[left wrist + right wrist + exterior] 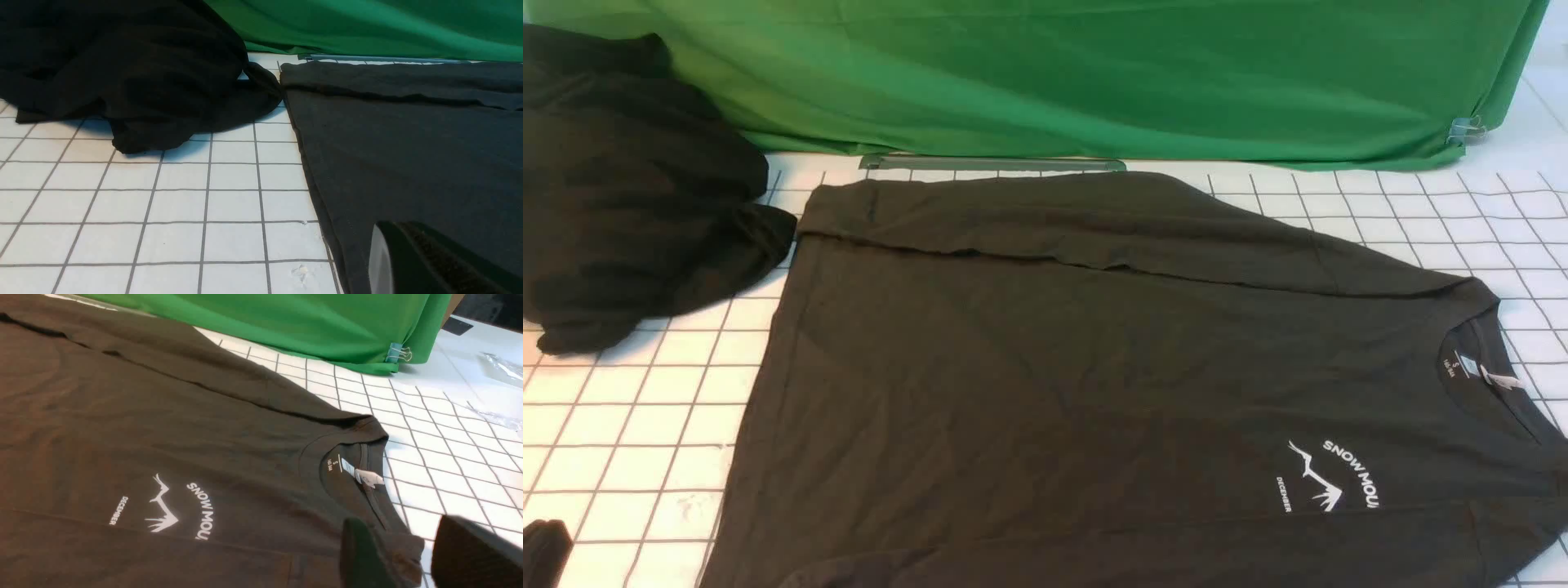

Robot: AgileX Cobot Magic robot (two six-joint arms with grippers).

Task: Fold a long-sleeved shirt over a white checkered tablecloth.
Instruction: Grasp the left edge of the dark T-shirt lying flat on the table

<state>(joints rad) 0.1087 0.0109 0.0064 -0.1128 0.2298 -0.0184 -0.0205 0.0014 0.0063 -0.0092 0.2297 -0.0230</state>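
The long-sleeved shirt (1045,384) lies flat on the white checkered tablecloth (629,425), with its collar and neck label (1494,377) at the right and its far sleeve folded across the top edge. Only my left gripper shows in the front view. In the left wrist view my left gripper (398,234) is shut, well above the table, left of the shirt's hem edge. In the right wrist view my right gripper (402,539) is open in the air, well above the table. The shirt lies below and beyond its fingers, touching neither.
A blacker heap of cloth (629,188) sits at the far left, touching the shirt's corner. Green cloth (1094,73) hangs along the back, held by a binder clip (1462,129). A grey strip (992,163) lies at its foot. My left gripper (541,551) shows at the near left corner.
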